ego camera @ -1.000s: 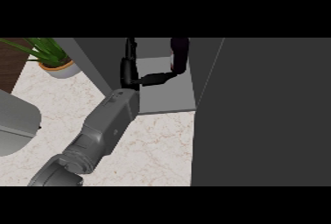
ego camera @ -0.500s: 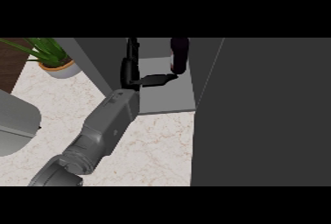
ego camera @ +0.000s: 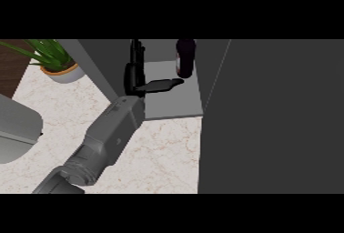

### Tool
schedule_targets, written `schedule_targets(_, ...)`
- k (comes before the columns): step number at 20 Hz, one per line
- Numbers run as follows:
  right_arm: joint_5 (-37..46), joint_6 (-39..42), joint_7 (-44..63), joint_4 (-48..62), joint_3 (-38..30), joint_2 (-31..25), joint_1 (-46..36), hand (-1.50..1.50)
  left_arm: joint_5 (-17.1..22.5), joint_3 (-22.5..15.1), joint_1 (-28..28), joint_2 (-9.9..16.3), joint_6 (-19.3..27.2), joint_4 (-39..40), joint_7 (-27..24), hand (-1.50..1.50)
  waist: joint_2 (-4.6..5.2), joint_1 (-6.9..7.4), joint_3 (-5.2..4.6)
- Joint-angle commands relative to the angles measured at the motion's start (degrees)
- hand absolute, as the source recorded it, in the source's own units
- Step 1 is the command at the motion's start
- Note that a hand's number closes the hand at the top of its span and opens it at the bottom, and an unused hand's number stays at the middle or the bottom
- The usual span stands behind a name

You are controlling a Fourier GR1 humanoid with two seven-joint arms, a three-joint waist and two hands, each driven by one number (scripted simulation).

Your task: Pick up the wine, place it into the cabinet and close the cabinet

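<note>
The dark wine bottle [ego camera: 186, 58] stands upright on the grey cabinet shelf [ego camera: 173, 101], toward its back right. My left hand [ego camera: 134, 75] is inside the cabinet, just left of the bottle. Its fingers are straight and point away from me, and its thumb [ego camera: 161, 85] sticks out to the right, ending just below the bottle's base. The hand is open and holds nothing. Whether the thumb touches the bottle I cannot tell. My right hand does not show.
A large dark cabinet door panel [ego camera: 282, 118] fills the right side of the view. A potted plant [ego camera: 59, 66] stands at the back left on the marble counter [ego camera: 161, 154]. A grey rounded object [ego camera: 17, 132] sits at the left edge.
</note>
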Motion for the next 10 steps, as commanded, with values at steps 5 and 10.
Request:
schedule_targets(5,-2.4,0.4,1.5,-5.2,-0.5,-0.6,4.2,-1.50,9.8,-10.7,11.0,0.1,2.1,-9.8,0.3,-1.50,-0.42,0.63,-0.05)
schedule_targets(10,1.0,-1.3,1.7,-6.3,1.2,0.2,4.5,-1.50,14.7,-23.7,19.1,0.1,10.7,-25.0,2.8,-1.50,-0.67,2.57,-0.03)
